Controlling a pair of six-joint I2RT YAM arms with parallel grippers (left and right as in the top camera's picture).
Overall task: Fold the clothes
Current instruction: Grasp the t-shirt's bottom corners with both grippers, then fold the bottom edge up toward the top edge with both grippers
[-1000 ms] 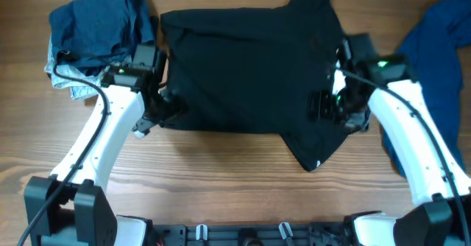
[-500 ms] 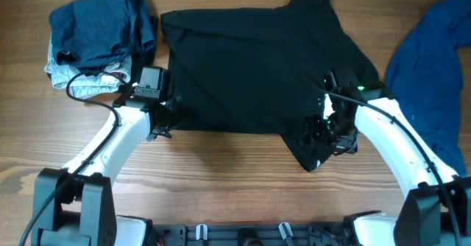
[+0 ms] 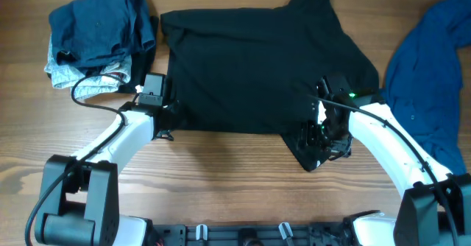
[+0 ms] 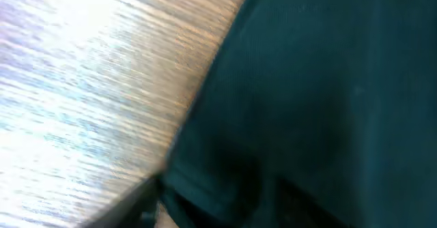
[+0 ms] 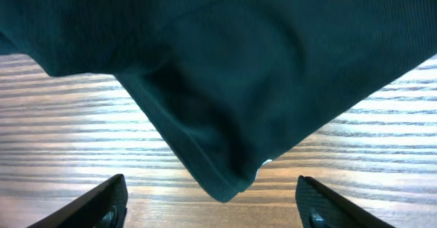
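A black shirt point(image 3: 250, 69) lies spread flat across the middle of the wooden table. My left gripper point(image 3: 166, 122) is at the shirt's front left corner. The left wrist view is blurred: dark cloth point(image 4: 321, 98) fills its right side and reaches down to the jaws, and only one finger shows. My right gripper point(image 3: 318, 139) is over the shirt's front right corner, which sticks out toward the table's front. In the right wrist view the jaws point(image 5: 215, 211) are wide open, and the pointed corner of the shirt point(image 5: 222, 180) lies just ahead of them on the wood.
A pile of dark blue clothes point(image 3: 99, 25) with a light grey garment point(image 3: 77, 84) beneath it sits at the back left. Another blue garment point(image 3: 430, 76) lies at the right edge. Bare wood point(image 3: 221, 180) shows in front of the shirt.
The right gripper has moved forward and left from the shirt's right side to its front right corner. The left gripper has lowered toward the table at the shirt's left edge.
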